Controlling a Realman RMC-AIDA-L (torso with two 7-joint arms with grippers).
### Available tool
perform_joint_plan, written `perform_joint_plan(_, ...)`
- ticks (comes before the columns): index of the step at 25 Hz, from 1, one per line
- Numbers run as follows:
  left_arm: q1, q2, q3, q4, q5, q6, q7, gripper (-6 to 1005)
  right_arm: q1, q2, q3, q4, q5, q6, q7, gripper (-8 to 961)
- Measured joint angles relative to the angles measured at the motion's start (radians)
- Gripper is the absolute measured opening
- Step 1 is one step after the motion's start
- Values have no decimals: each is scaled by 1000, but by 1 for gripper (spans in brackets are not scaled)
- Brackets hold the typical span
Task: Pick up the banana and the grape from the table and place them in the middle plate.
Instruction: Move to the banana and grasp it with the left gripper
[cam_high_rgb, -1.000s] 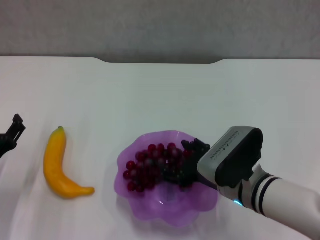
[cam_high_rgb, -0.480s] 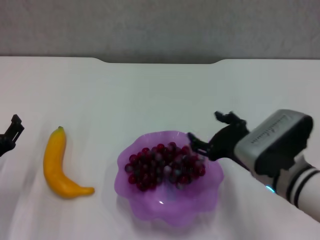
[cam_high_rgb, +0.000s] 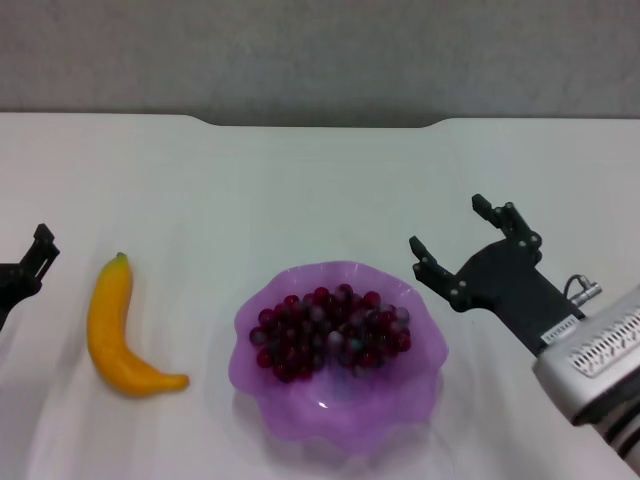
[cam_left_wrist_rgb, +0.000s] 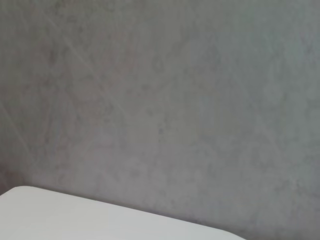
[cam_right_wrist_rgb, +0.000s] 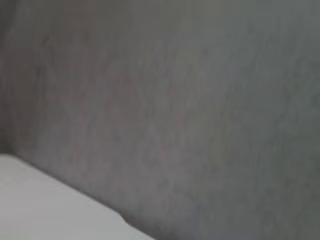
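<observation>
On the middle plate (cam_high_rgb: 340, 400) we already have the grape (cam_high_rgb: 330, 333); the banana (cam_high_rgb: 120, 330) lies on the table (cam_high_rgb: 300, 180), left of the plate, not yet picked. Our right gripper (cam_high_rgb: 465, 240) hangs spread and empty beside the plate's right rim. Our left gripper (cam_high_rgb: 25, 270) waits near the banana; its fingers are open. Both wrist views show only wall and table edge.

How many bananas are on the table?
1. The banana lies on the white table, to the robot's left of the purple plate that holds the grapes. None looks hidden, though the grapes cover part of the plate.
</observation>
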Motion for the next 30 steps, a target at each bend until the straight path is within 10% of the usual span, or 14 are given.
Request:
perform_joint_plan(10, -4, -1, 56, -33, 1, 3, 5, 891, 122, 7, -51, -340, 0, -238, 289, 893)
perform_joint_plan(19, 48, 33, 146, -248, 6, -75, 87, 891, 125, 9, -90, -367, 12, -215, 304, 893)
perform_joint_plan(25, 108, 102, -5, -618, 74, -627, 219, 891, 128, 10, -93, -366, 11, -196, 301, 893)
perform_joint_plan(30, 153, 22, -294, -853, 111, -1112, 491, 891, 128, 10, -93, -366, 11, -194, 301, 893)
